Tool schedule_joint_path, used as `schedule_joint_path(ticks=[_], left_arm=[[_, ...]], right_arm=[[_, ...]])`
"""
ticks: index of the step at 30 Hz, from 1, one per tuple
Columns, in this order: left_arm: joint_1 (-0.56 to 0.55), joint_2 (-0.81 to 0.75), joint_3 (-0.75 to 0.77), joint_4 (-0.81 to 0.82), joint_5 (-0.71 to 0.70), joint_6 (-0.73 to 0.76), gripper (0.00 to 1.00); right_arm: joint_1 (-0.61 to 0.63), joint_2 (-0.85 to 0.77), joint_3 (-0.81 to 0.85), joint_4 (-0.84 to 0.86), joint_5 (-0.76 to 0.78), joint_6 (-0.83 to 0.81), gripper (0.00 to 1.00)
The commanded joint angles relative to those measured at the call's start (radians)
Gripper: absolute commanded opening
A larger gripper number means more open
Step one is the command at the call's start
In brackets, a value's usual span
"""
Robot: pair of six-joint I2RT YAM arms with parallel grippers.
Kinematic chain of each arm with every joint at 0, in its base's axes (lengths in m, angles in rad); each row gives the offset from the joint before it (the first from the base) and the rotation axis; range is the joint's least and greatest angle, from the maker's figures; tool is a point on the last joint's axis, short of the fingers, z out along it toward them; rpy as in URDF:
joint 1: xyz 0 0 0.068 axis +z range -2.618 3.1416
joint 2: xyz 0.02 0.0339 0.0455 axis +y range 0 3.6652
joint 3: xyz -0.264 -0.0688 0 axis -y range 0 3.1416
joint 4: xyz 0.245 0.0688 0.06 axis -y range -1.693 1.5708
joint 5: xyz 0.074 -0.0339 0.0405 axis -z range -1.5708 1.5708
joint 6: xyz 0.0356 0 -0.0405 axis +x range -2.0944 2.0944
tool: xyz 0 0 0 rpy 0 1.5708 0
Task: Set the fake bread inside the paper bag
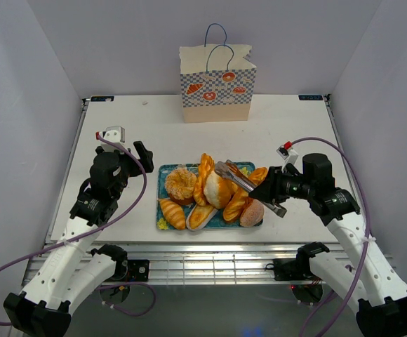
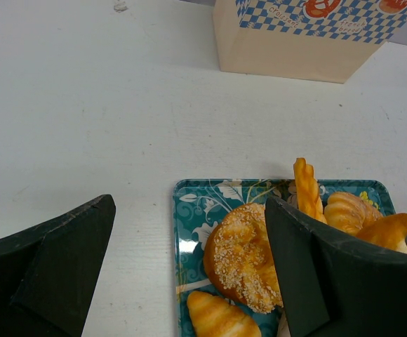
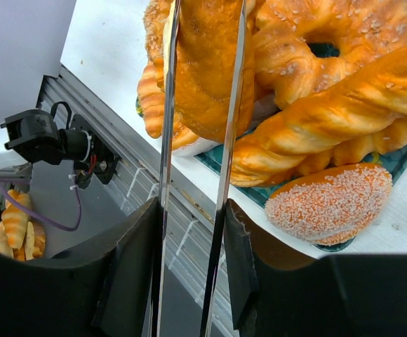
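The fake bread (image 1: 210,196) lies heaped on a teal floral tray (image 1: 163,170) at the table's middle front. My right gripper (image 1: 268,191) is shut on metal tongs (image 1: 242,181) that reach left over the pile. In the right wrist view my right gripper (image 3: 189,217) presses both tong arms (image 3: 167,140), and a golden loaf (image 3: 200,63) sits between them. My left gripper (image 1: 137,156) hangs open left of the tray. Its wrist view shows my left gripper (image 2: 189,210) wide open above the tray's left edge, near a seeded bun (image 2: 249,256). The paper bag (image 1: 217,88) stands upright at the back centre.
A twisted loaf (image 3: 330,116), a ring bun (image 3: 316,42) and a sugar-dusted bun (image 3: 330,203) lie by the tongs. A croissant (image 2: 217,316) lies at the tray's near left. White walls close in the table on three sides; a metal rail (image 1: 203,256) runs along the front.
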Motion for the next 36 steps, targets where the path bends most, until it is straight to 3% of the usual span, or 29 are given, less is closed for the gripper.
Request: schedule_joint_path(ticks=[1,36], left_arm=[[-0.001,-0.010,0.022,0.000,-0.010,0.009,0.98],[-0.001,-0.010,0.019,0.002,-0.011,0.009,0.98]], right_arm=[[0.006,-0.019,0.062,0.013,-0.045,0.004,0.08],[0.006,-0.062,0.134,0.061,-0.088,0.051,0.08]])
